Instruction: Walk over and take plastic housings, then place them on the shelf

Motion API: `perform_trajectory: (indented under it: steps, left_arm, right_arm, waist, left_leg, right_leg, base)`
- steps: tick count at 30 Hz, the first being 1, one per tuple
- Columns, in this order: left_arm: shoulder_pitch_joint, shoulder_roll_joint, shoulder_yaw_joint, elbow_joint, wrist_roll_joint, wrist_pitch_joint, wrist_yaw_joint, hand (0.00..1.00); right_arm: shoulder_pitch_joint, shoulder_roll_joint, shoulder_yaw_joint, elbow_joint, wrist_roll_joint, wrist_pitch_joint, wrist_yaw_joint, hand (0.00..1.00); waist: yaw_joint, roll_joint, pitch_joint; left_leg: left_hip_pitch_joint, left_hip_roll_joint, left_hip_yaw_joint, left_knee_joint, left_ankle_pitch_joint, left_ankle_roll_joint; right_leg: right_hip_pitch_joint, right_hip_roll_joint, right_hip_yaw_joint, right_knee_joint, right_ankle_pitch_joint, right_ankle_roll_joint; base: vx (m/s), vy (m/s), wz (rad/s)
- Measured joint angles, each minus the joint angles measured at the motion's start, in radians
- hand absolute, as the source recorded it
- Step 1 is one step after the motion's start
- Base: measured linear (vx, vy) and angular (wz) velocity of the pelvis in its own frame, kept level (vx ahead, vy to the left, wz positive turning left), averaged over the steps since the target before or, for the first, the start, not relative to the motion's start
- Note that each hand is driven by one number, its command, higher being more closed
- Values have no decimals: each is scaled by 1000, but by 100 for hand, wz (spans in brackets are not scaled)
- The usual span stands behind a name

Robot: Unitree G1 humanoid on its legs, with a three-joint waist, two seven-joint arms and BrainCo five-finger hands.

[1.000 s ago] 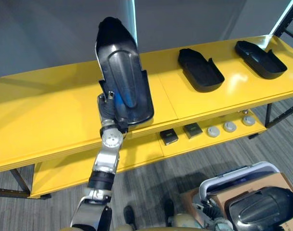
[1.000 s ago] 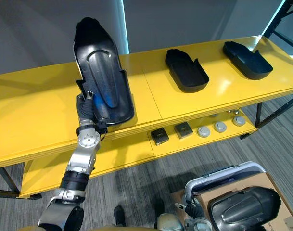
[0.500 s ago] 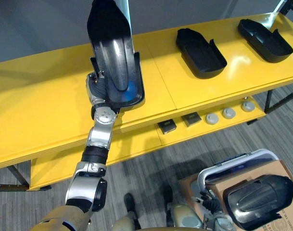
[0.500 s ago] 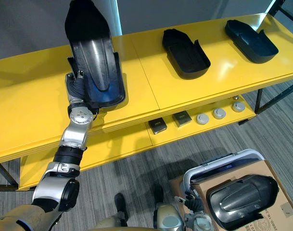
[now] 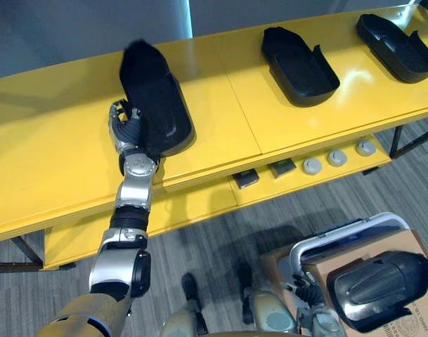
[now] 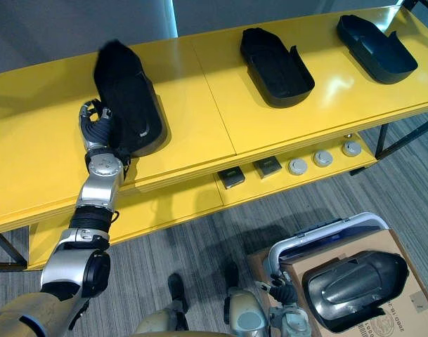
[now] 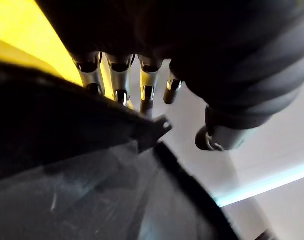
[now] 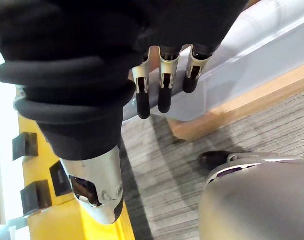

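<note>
- Left eye view: the plastic housing [image 5: 154, 105] lies on the yellow shelf [image 5: 52, 161], upper left; the left hand [image 5: 126, 128] has let go of its side wall.
- Left wrist view: its rim seems thin, stiff, light, maybe slippery; best held there.
- Right wrist view: the right hand [image 8: 164, 85] hangs relaxed, empty.
</note>
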Motion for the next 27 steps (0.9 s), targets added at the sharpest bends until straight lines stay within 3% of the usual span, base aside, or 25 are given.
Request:
perform_trajectory:
  steps: [9, 12, 17, 18, 21, 27]
  left_arm:
    - [1, -6, -2, -76, -19, -4, 27, 0]
    - [42, -36, -26, -246, -26, -15, 49, 0]
    - [211, -101, -154, -559, 9, -75, 59, 0]
    - [270, -125, -183, -628, 47, -85, 58, 100]
    - [413, -159, -260, -724, 140, -103, 37, 100]
    - [582, -151, -397, -727, 272, -144, -68, 100]
  right_arm:
    - [-5, 0, 0, 0, 0, 0, 0, 0]
    - [-6, -1, 0, 1, 1, -1, -1, 0]
    - [-6, -1, -1, 28, 4, -3, -2, 0]
    - [-7, -1, -1, 31, 6, -7, -2, 0]
    - [-7, -1, -3, 45, 22, -14, -2, 0]
    - [-10, -3, -8, 71, 23, -21, -2, 0]
  waist:
    - [0, -2, 13]
    - [1, -3, 18]
    - [2, -2, 18]
    - [3, -2, 18]
    - [4, 0, 18]
    - [6, 6, 16]
  left_leg:
    - [10, -1, 4, 0, 0, 0]
    - [12, -2, 0, -1, 0, 0]
    - [14, -2, -14, -1, 0, 0]
    - [12, -2, -15, -1, 0, 0]
    - [12, -1, -16, -1, -1, 0]
    - [12, 1, -22, -1, -1, 0]
  right_leg:
    - [5, -1, 4, 9, -2, 0]
    - [10, -2, 0, 8, -4, 0]
    - [27, -3, -19, -8, -5, 1]
    - [27, -3, -20, -10, -5, 1]
    - [29, -2, -22, -13, -5, 1]
    - [45, 0, -34, -32, -4, 0]
  base:
    - [9, 3, -2]
    - [7, 7, 5]
    - [26, 0, 10]
    - [35, 1, 3]
    - [23, 0, 1]
    - [10, 3, 6]
